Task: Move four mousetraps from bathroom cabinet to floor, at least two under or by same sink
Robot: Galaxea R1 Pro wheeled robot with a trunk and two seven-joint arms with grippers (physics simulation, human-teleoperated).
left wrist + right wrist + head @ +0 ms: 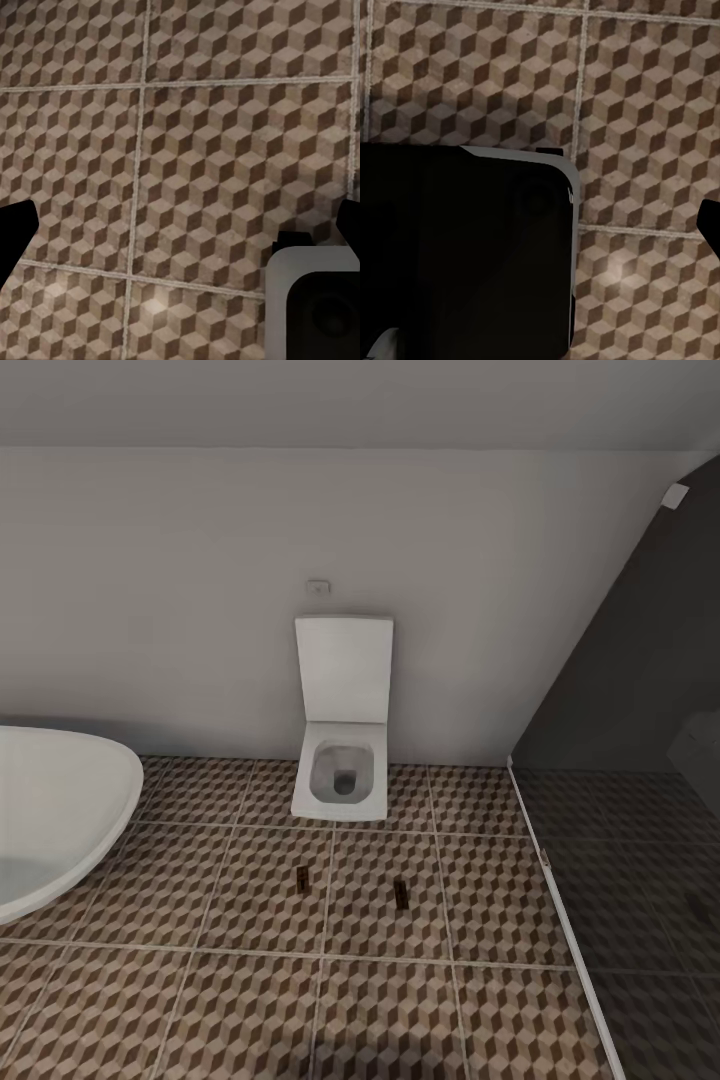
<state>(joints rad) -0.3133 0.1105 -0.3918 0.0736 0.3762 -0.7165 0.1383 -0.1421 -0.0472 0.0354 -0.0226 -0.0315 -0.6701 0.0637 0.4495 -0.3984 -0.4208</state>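
1. Head view: we look down on the bathroom floor (250, 980), cube-patterned tiles with light grout lines
2. Two mousetraps lie flat on it, well apart, in front of the toilet (342, 760): the left mousetrap (301, 876) and the right mousetrap (401, 893), each a small dark strip; they are too small for us to make out their parts
3. At the far wall the toilet stands with its lid raised; a white bathtub (60, 810) curves in at the left, and a dark glass panel (640, 760) closes off the right
4. Left wrist view: the left gripper (180, 232) hangs over bare tile, with dark finger tips (15, 232) at both side edges, so the jaws stand wide apart with nothing between them; a grey rounded part (315, 300) of the robot sits in one corner
5. Right wrist view: for the right gripper (585, 247) we see one dark tip (711, 225) at the edge and a large black block (465, 255) of the robot; we cannot tell how far it is open or whether it holds anything
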